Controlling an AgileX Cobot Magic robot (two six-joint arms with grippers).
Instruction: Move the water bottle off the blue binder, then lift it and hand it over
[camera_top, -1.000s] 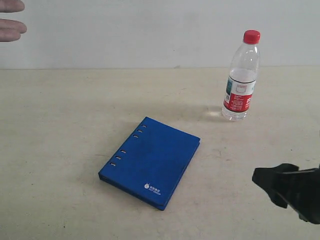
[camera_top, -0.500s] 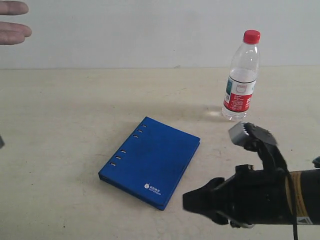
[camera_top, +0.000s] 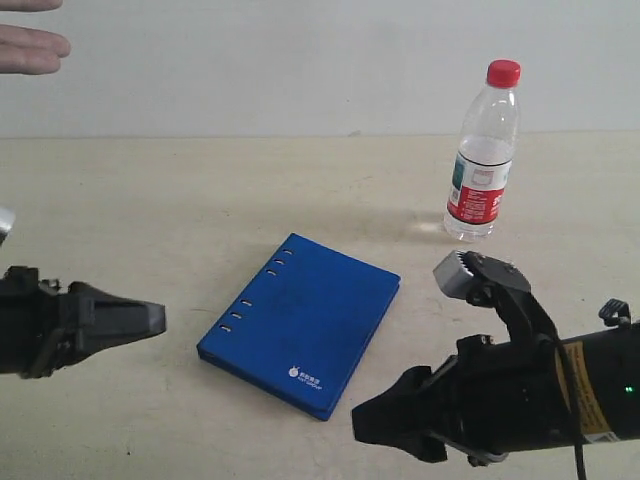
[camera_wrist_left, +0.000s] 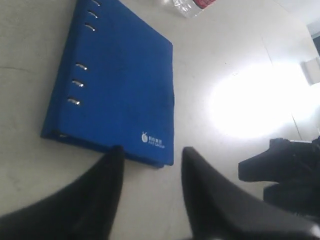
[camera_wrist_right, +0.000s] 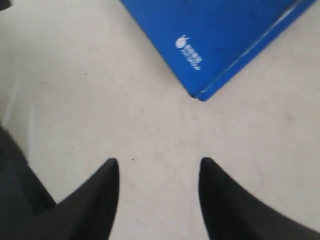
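Note:
The water bottle (camera_top: 484, 155), clear with a red cap and a red-and-white label, stands upright on the table at the back right, apart from the blue binder (camera_top: 300, 322). That binder lies flat mid-table with nothing on it; it also shows in the left wrist view (camera_wrist_left: 115, 85) and the right wrist view (camera_wrist_right: 225, 35). My left gripper (camera_top: 150, 318) hovers low to the left of the binder, open and empty (camera_wrist_left: 150, 155). Near the front right, my right gripper (camera_top: 375, 425) points at the binder's near corner, open and empty (camera_wrist_right: 159, 167).
A person's hand (camera_top: 30, 45) reaches in at the top left, palm open. The beige table (camera_top: 150, 200) runs back to a white wall. The right arm's black body (camera_wrist_left: 280, 165) shows in the left wrist view.
The right arm swung in from the lower right toward the binder's near corner. The left gripper came into view from the left edge. Bottle and binder stayed put.

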